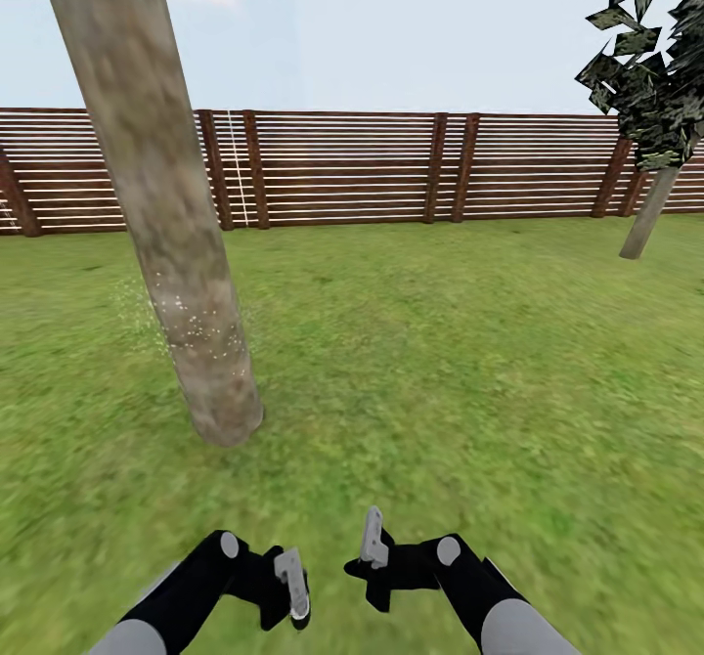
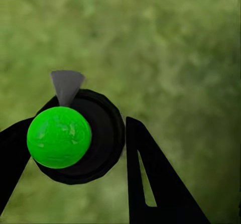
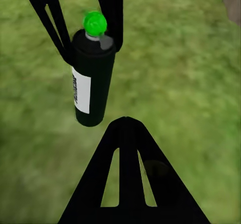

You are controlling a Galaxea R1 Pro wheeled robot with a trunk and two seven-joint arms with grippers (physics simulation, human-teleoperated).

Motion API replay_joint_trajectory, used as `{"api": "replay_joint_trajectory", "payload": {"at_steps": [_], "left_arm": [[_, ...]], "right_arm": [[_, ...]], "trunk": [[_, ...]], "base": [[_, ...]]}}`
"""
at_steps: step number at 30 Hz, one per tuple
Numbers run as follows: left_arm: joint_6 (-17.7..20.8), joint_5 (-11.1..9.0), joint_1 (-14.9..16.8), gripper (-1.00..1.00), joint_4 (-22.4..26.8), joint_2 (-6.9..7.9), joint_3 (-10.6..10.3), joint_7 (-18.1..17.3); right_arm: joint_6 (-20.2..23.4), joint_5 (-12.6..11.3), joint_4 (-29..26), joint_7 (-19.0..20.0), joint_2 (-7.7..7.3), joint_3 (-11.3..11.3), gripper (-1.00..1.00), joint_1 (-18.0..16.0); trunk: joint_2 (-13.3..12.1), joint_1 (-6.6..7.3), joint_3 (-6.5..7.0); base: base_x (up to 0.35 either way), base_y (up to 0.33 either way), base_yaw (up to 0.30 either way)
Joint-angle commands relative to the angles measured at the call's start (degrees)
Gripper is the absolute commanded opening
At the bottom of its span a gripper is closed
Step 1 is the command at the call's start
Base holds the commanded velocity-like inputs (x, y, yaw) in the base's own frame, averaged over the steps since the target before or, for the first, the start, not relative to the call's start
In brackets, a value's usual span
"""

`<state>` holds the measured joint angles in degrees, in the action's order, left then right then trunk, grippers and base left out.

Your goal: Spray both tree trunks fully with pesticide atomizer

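Tree trunk [image 1: 161, 196] upper left to centre-left, leaning, pale specks low on it. Left pincer [image 1: 291, 587] bottom left-centre, clenched on pesticide atomizer [image 3: 92, 81]. Right pincer [image 1: 372, 543] bottom centre, shut and empty. Open lawn [image 1: 469, 342] to the fence [image 1: 342, 166]; second tree [image 1: 650, 98] at the right edge.

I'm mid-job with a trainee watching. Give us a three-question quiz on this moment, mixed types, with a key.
1. True or false: the left tool grips the atomizer.
2. Which trunk carries white spray specks? A) the near trunk B) the far trunk
3. Fill in: the fence is built of horizontal wooden ____.
Key: 1 true; 2 A; 3 slats.
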<state>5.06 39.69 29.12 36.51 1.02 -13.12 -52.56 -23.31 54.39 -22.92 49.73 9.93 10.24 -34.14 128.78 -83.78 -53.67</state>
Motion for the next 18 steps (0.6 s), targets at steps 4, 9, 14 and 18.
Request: {"api": "replay_joint_trajectory", "payload": {"at_steps": [4,9,14,18], "left_arm": [[0.8,6.8,0.0,-1.00,-0.1,-2.38,0.1,0.6],[0.8,7.5,0.0,-1.00,-0.6,-3.10,0.1,0.7],[0.7,6.9,0.0,-1.00,-0.7,-3.77,0.3,1.9],[0.6,6.7,0.0,-1.00,-0.7,-3.83,0.5,2.7]], "right_arm": [[-0.2,0.5,0.0,0.3,0.07,0.5,-1.00,0.0],[-0.2,0.5,0.0,0.3,0.07,0.5,-1.00,-0.1],[-0.2,0.4,0.1,0.4,0.07,0.5,-1.00,-0.1],[-0.2,0.4,0.0,1.7,0.07,0.5,-1.00,-0.1]], "trunk": [[0.0,0.01,-0.06],[0.0,0.01,-0.06],[0.0,0.01,-0.06],[0.0,0.01,-0.06]], "base": [[0.000,0.000,0.000],[0.000,0.000,0.000],[0.000,0.000,0.000],[0.000,0.000,0.000]]}}
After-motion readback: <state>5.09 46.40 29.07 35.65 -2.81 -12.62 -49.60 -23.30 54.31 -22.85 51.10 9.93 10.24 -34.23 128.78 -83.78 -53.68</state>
